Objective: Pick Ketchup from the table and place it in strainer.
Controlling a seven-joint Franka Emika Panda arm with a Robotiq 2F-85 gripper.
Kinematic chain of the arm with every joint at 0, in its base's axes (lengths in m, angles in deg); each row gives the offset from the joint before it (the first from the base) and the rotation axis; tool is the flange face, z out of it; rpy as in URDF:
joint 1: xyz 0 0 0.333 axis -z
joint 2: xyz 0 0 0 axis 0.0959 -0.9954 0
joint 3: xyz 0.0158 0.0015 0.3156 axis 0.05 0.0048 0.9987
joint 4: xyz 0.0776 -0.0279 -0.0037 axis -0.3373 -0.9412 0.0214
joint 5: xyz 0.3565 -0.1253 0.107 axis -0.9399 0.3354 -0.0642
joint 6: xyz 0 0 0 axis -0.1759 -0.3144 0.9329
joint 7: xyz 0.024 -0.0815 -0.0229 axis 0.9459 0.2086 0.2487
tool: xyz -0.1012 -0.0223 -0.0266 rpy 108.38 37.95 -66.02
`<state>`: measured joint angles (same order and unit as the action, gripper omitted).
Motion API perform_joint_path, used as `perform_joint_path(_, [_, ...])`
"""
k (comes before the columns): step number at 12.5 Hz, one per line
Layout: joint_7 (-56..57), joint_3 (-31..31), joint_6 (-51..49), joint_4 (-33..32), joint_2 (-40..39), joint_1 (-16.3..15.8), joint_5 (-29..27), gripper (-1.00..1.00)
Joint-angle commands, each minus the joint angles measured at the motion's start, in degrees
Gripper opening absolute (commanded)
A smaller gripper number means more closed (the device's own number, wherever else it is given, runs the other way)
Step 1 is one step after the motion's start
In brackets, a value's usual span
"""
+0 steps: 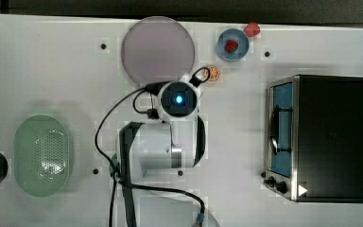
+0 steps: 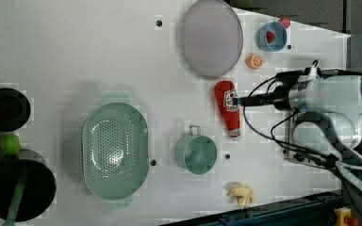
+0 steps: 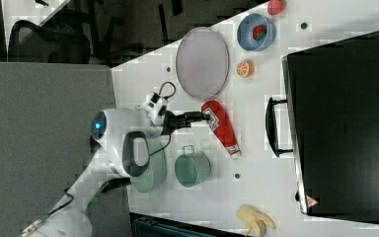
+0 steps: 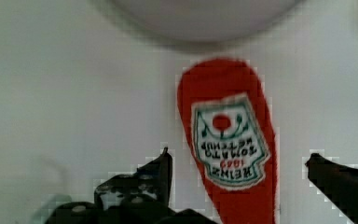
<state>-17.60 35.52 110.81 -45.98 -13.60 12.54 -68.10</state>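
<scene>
While the gripper [image 4: 237, 163] hung above the white table [image 2: 75, 52] with its jaws spread wide and nothing between them pinched, the ketchup [image 2: 228, 109] lay flat on its side beneath it, a red bottle with a white label, its body falling between the two dark fingers [image 4: 161, 170] in the wrist view without either one touching it. In the left view the bottle lay just below the large greyish-pink plate [image 2: 211, 37], its rounded end toward the plate and its narrow cap end pointing away, with the small sage-green cup [image 2: 196, 152] near that cap end. The strainer [image 2: 115, 150], pale mint green with a perforated bottom, sat well apart toward the left view's left, with nothing in it. An orange slice [image 2: 254, 61] lay beside the plate, and a blue bowl [image 2: 271, 36] holding a strawberry stood farther off. In the right view the gripper's tip overlapped the bottle's wide end, and a banana [image 3: 254, 219] lay near the table's edge, beside a black oven [image 3: 343, 118].
</scene>
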Motion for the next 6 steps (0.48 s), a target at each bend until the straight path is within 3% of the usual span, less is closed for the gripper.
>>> perform_joint_path(1, [3.6, -0.9, 4.0, -2.1, -4.2, 0.1, 0.7, 1.0])
perform_joint_path(6, [3.5, -1.0, 10.3, -2.8, -7.7, -0.1, 0.7, 1.0])
